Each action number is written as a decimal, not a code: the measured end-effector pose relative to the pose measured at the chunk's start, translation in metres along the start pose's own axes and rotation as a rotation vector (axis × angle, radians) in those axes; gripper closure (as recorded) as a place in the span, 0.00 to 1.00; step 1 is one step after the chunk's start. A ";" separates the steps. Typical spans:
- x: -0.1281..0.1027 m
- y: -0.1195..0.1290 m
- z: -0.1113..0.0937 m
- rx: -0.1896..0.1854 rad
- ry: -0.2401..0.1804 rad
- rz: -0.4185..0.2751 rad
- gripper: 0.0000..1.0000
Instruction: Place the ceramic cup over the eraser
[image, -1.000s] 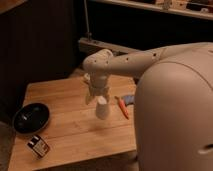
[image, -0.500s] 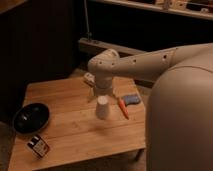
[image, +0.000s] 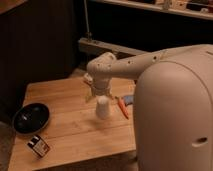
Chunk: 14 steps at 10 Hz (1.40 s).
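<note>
1. I, the gripper, am hanging directly above the ceramic cup; its top is sitting right beneath me, touching or nearly so; I am standing wide open, and I am not holding it.
2. Over the last second I am shifting; the cup is keeping the same spot on the table.
3. The eraser is lying a short way to the right of me, just past the carrot; my arm is partly covering it.
4. I am judging the carry as not yet begun; I am needing a firm hold before lifting, or the cup could tip.
</note>
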<state>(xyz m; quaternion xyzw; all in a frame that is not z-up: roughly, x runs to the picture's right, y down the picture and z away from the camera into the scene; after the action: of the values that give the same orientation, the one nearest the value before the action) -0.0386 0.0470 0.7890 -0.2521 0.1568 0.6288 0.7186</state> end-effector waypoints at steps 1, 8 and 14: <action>-0.008 -0.001 0.007 0.005 0.007 0.004 0.20; -0.003 -0.017 0.027 -0.013 0.077 0.068 0.20; -0.006 -0.012 0.043 -0.027 0.103 0.081 0.20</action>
<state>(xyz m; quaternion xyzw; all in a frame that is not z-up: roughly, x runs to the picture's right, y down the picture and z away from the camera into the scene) -0.0318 0.0648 0.8296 -0.2870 0.1952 0.6458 0.6801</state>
